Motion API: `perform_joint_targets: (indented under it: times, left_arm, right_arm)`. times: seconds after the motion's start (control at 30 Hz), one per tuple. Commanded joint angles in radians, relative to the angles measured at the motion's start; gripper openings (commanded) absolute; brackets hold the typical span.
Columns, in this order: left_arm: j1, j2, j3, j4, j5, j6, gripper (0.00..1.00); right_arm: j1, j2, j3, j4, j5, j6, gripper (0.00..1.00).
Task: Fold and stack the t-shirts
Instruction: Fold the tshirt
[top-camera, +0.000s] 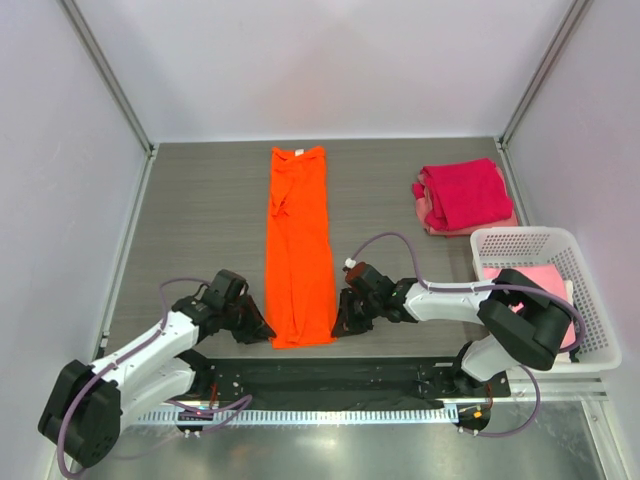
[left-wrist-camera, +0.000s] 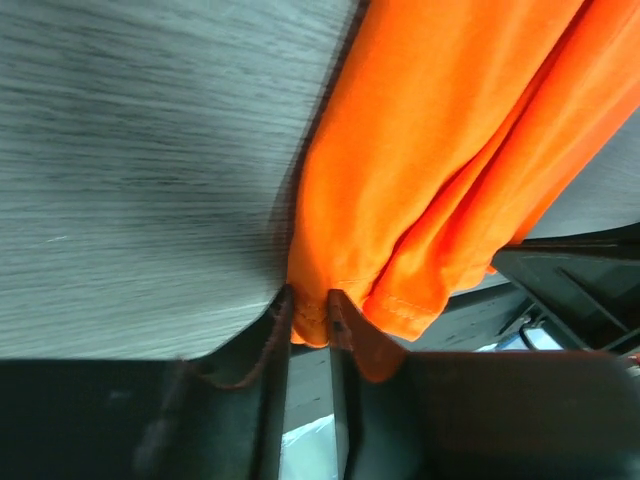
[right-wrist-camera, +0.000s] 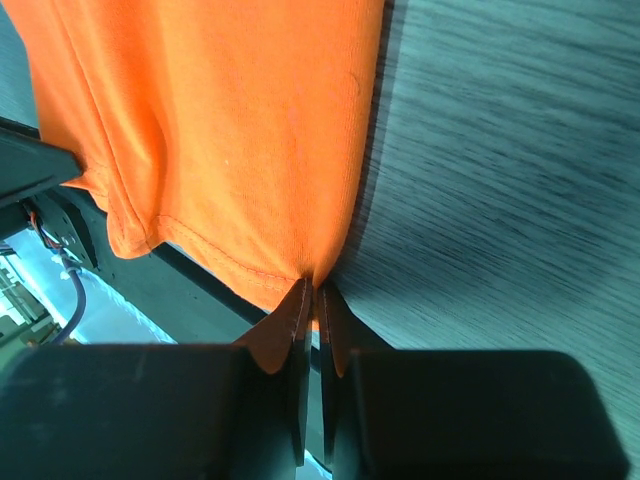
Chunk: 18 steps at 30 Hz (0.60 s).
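1. The counter (top-camera: 200, 210) is a grey wood-grain surface that fills the middle of the top view.
2. The orange t-shirt (top-camera: 298, 250) lies at frame centre, folded into a long narrow strip, collar toward the top and hem toward the bottom.
3. At upper right, the pale pink t-shirt (top-camera: 426, 214) lies folded on the counter, with the magenta-red t-shirt (top-camera: 465, 192) folded on top of it.
4. The white lattice basket (top-camera: 520, 233) stands at the right edge, just below that stack.
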<state>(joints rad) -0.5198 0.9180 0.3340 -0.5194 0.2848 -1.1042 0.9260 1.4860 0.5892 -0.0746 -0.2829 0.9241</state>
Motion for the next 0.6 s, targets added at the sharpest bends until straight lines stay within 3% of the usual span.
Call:
perform_joint_targets:
  times: [0.0, 0.1, 0.2, 0.37, 0.57]
  left_arm:
    - [-0.005, 0.001, -0.013, 0.062, 0.014, -0.019, 0.17]
    - [-0.005, -0.001, -0.027, 0.110, 0.037, -0.040, 0.00]
    - [-0.005, -0.022, -0.006, 0.118, 0.057, -0.039, 0.00]
    - [0.001, -0.013, 0.091, 0.101, 0.074, -0.028, 0.00]
    - [0.043, 0.103, 0.250, 0.105, 0.039, 0.024, 0.00]
  right_arm:
    - [0.007, 0.002, 0.003, 0.013, 0.001, 0.012, 0.11]
    - [0.007, -0.004, 0.006, 0.018, 0.001, 0.013, 0.06]
    - [0.007, -0.026, 0.020, 0.016, -0.006, 0.010, 0.01]
    - [-0.022, -0.089, 0.110, -0.040, 0.018, -0.025, 0.01]
    - [-0.160, -0.009, 0.308, -0.122, -0.030, -0.123, 0.01]
